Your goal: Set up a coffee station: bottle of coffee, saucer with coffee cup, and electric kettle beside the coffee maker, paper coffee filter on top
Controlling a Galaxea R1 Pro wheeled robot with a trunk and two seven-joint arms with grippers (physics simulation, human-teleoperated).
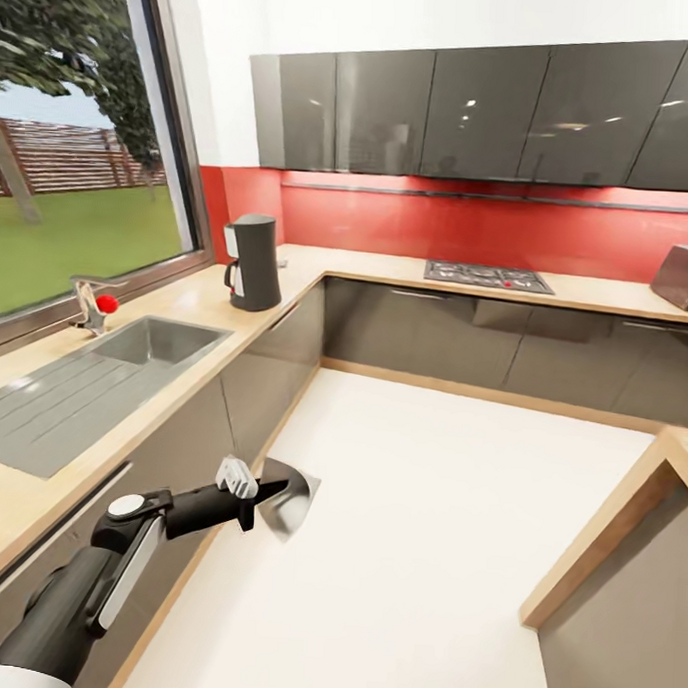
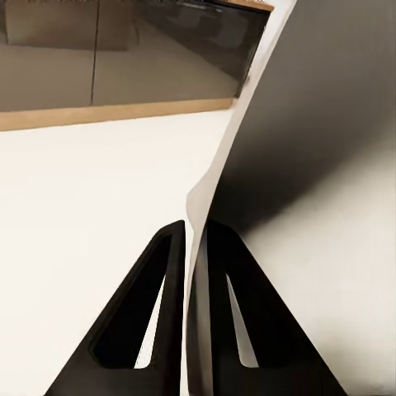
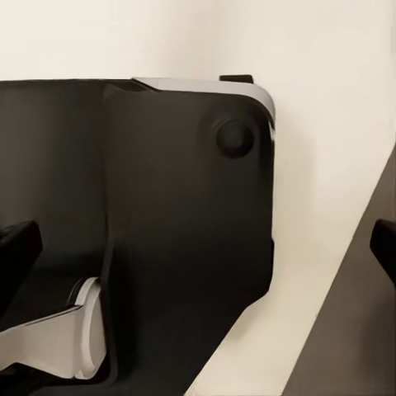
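"Paper coffee filter, where is it?"

"Up in the air over the floor, at about 11 o'clock from the robot, low down and just beside the dark cupboard fronts. The left pincer is squeezed tight on one edge of it. In the left wrist view the two black fingers pinch the thin sheet between them."

"And the other pincer?"

"The right pincer looks wide apart and holds nothing."

"Where does the paper have to go?"

"On top of the coffee maker. It stands far off on the worktop, also at about 11 o'clock, past the sink."

"So what could go wrong?"

"I think the paper is the big worry. It is thin and held by just one edge, so it may bend, flap or slip out on the way. It also hangs lower than the worktop. If the arm does not lift first, the paper could hit the edge and crumple."

"Anything else?"

"The top of the coffee maker is flat and small. If the paper is let go a bit off to one side, it may slide off. A bump from the arm could push the coffee maker too."
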